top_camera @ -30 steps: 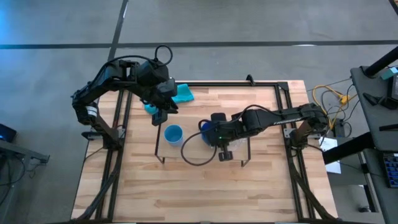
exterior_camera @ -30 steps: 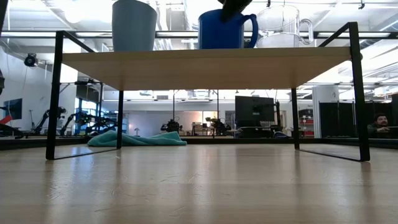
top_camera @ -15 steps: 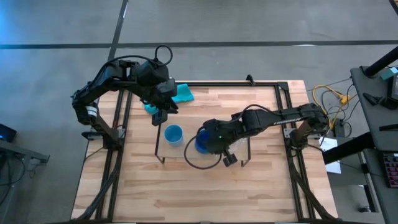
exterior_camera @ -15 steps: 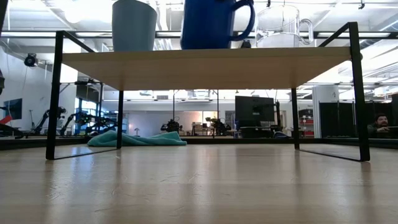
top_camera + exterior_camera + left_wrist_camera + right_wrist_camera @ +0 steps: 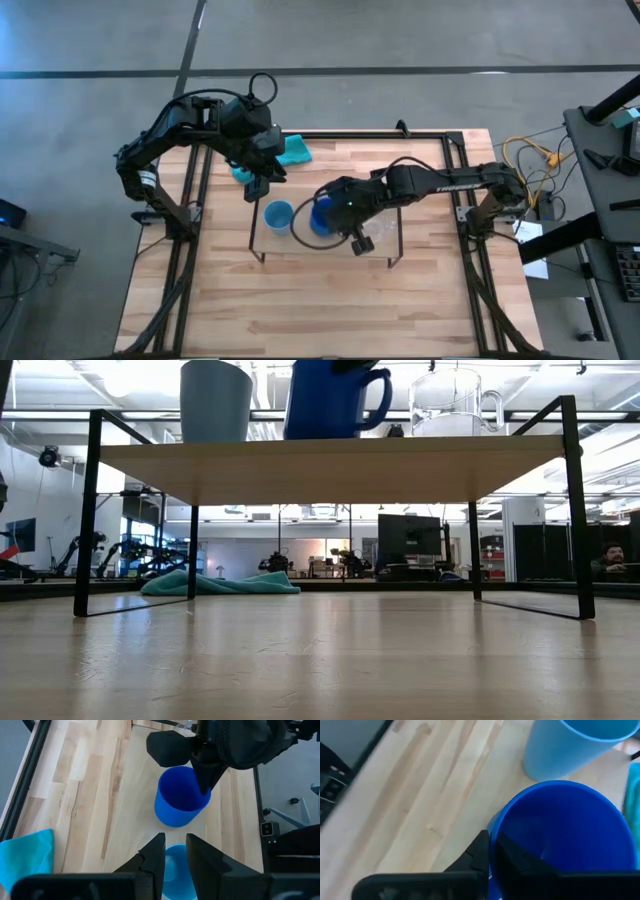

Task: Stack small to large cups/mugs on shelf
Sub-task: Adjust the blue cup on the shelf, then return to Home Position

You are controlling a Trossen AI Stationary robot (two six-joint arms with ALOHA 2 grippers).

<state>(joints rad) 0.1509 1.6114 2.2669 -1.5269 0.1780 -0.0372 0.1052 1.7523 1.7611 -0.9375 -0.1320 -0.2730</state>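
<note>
On the shelf (image 5: pixel 385 215), the dark mug (image 5: pixel 321 218) has slid left since the last look and now sits tilted, close beside the light-blue cup (image 5: pixel 279 215), well apart from the glass cup (image 5: pixel 450 402) at the right end. Right gripper (image 5: pixel 335 212) is clamped on the mug's rim, one finger inside, one outside. All three vessels look empty. Left gripper (image 5: pixel 256 183) hovers just beyond the light-blue cup, fingers parted and holding nothing. A teal cloth (image 5: pixel 293 151) lies on the far table (image 5: pixel 330 300).

Grey concrete floor (image 5: pixel 400 40) (seamed), bright lab (image 5: pixel 300 555) behind
</note>
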